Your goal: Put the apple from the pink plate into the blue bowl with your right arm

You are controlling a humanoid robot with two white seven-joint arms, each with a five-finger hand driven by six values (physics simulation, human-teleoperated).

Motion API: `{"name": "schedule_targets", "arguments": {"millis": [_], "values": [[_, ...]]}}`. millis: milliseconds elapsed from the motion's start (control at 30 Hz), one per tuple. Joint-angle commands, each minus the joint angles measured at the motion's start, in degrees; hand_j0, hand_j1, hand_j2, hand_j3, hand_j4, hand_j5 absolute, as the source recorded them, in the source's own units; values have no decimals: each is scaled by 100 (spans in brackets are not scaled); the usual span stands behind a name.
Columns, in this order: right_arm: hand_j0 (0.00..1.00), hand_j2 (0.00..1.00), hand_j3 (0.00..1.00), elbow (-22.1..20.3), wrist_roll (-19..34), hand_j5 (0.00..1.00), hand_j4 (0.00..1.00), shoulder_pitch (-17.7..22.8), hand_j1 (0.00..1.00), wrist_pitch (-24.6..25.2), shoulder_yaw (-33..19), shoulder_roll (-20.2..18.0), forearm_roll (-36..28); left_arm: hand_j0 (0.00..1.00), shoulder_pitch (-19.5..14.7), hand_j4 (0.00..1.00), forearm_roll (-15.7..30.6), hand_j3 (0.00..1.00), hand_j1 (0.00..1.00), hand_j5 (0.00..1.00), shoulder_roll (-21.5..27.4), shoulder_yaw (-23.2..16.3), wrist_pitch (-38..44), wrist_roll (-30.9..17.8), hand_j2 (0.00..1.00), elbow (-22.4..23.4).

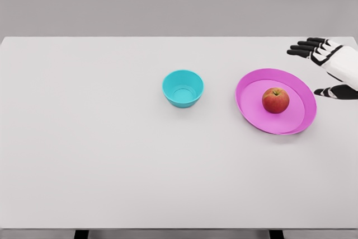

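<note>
A red apple sits upright in the middle of the pink plate on the right half of the white table. The blue bowl, holding nothing, stands to the plate's left, a short gap away. My right hand hovers at the right edge of the view, beyond and to the right of the plate, its black-tipped fingers spread and its thumb apart below, holding nothing. It does not touch the plate or the apple. The left arm does not show.
The white table fills most of the view, with its front edge near the bottom and a grey wall behind its far edge. Two dark table legs show below the front edge.
</note>
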Motion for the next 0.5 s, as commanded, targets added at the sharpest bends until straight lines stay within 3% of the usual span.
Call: {"name": "schedule_targets", "arguments": {"millis": [0,233,333,467], "values": [[100,100,100,-2,-1,100,100,0,100,3,15,-9,-40,100,0,100,2,100,100,100,0,0,0,-1,100,0],[100,100,100,156,148,100,100,70,100,3,41,-184,-14,100,0,100,2,100,100,100,0,0,0,-1,100,0],[100,100,100,156,1913,100,100,0,100,3,15,-202,-23,100,0,100,2,100,100,100,0,0,9,-1,100,0],[100,100,100,200,3077,100,100,-307,100,3,-2,-132,-58,100,0,100,2,100,100,100,0,0,0,-1,100,0]]}}
